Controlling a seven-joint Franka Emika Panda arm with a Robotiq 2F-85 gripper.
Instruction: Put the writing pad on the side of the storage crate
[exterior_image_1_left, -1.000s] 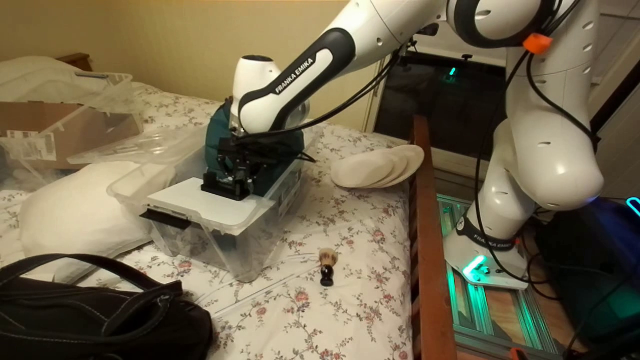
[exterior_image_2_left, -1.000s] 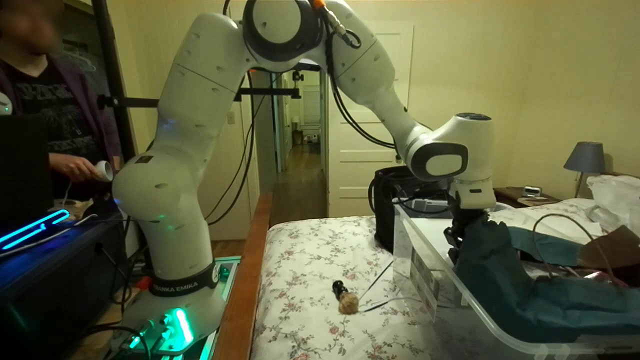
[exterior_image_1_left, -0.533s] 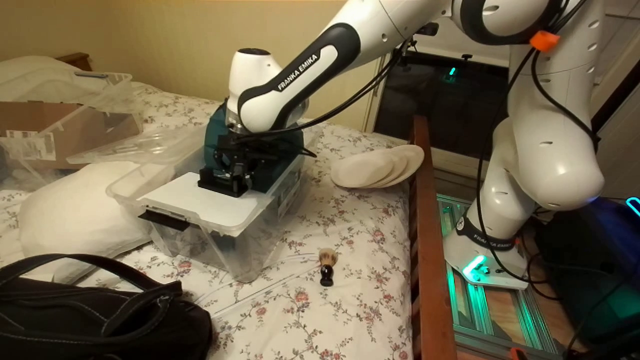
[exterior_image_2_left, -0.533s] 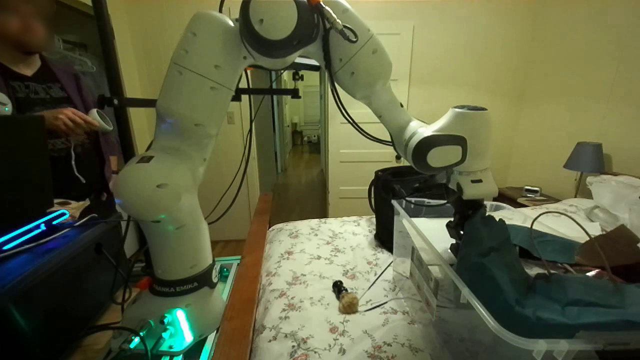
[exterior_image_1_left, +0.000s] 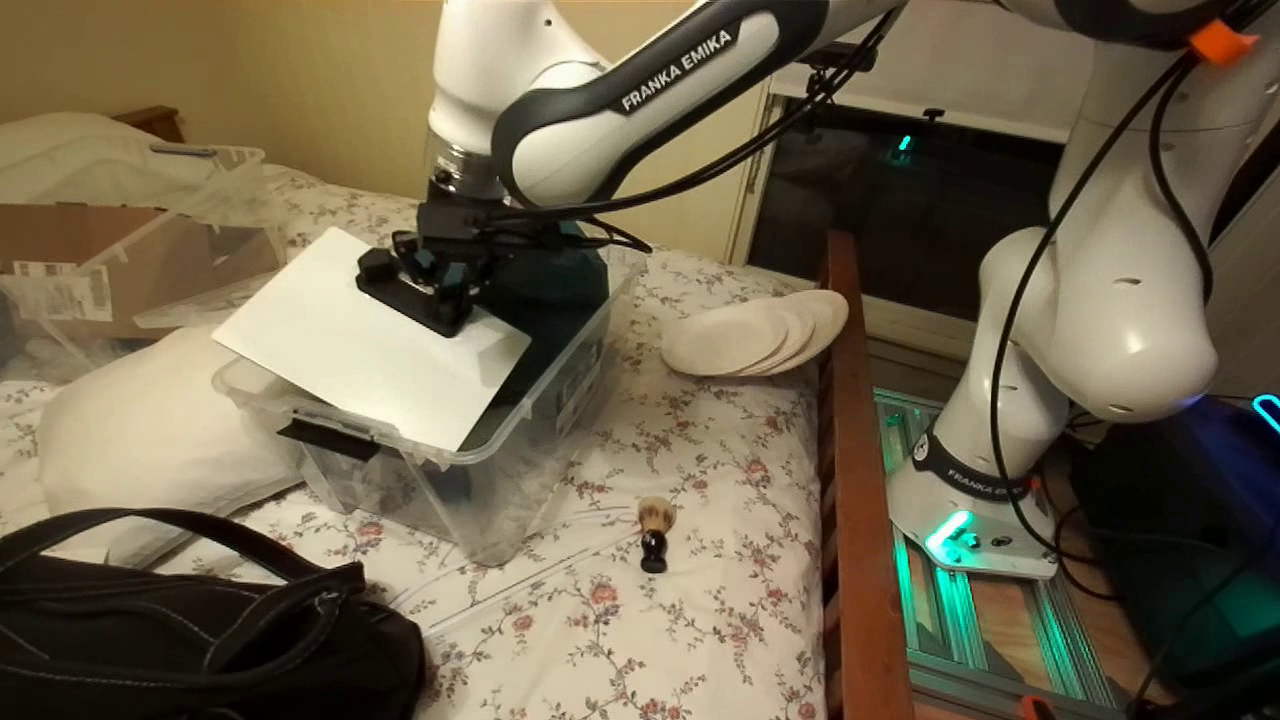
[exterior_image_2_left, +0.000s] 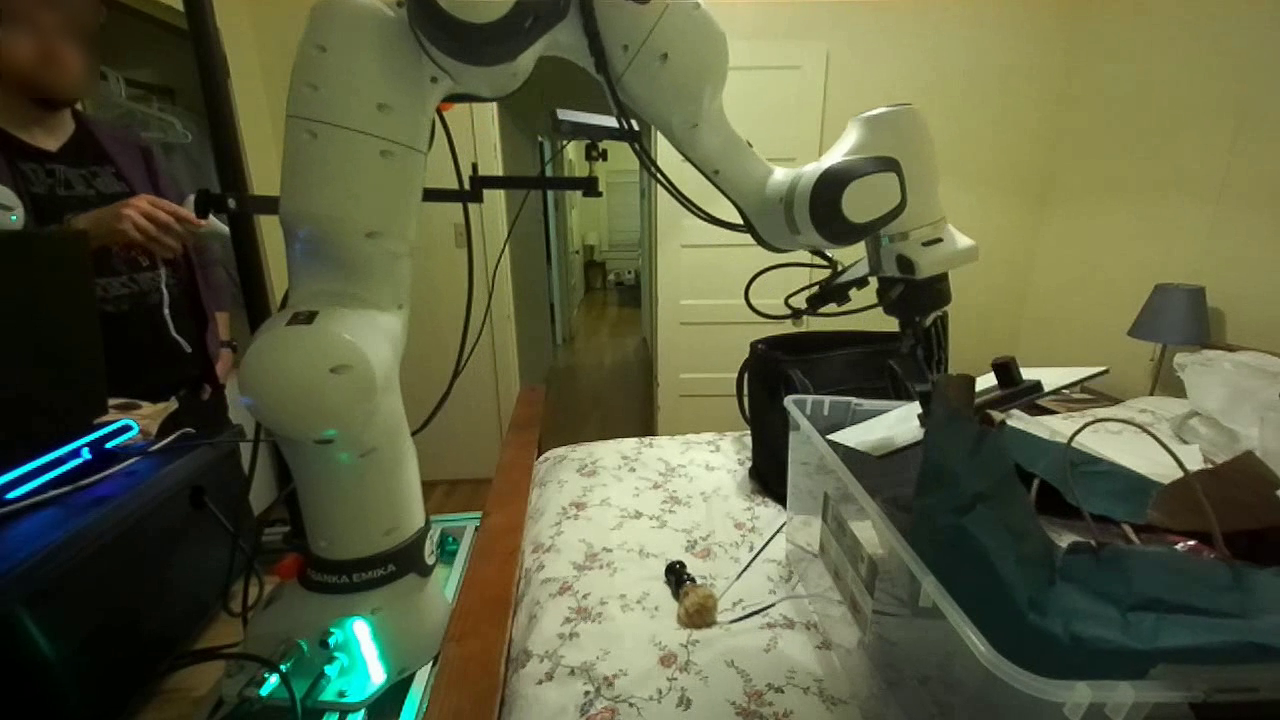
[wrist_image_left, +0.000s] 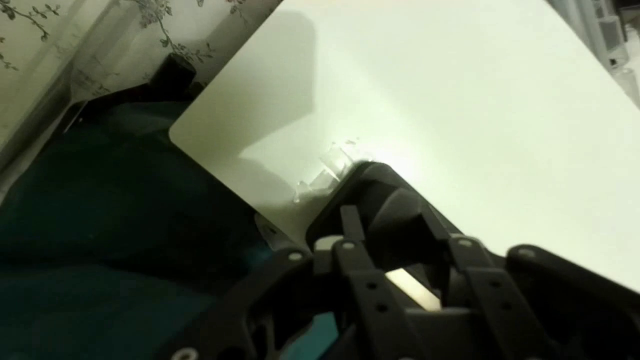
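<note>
Gripping the writing pad (exterior_image_1_left: 345, 345) by its black clip (exterior_image_1_left: 395, 300), the pincer (wrist_image_left: 394, 224) holds it tilted over one end of the storage crate (exterior_image_1_left: 470, 510); whether the low corner touches the crate, I can't tell from here. Dragged sideways, I'd say, it could catch there and twist the pad in so small a hold, or snag the teal bundle (exterior_image_2_left: 1130, 590) inside.

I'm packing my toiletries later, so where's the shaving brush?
In an exterior view, the shaving brush lies on the flowered bedspread, right of the storage crate and left of the wooden rail.
</note>
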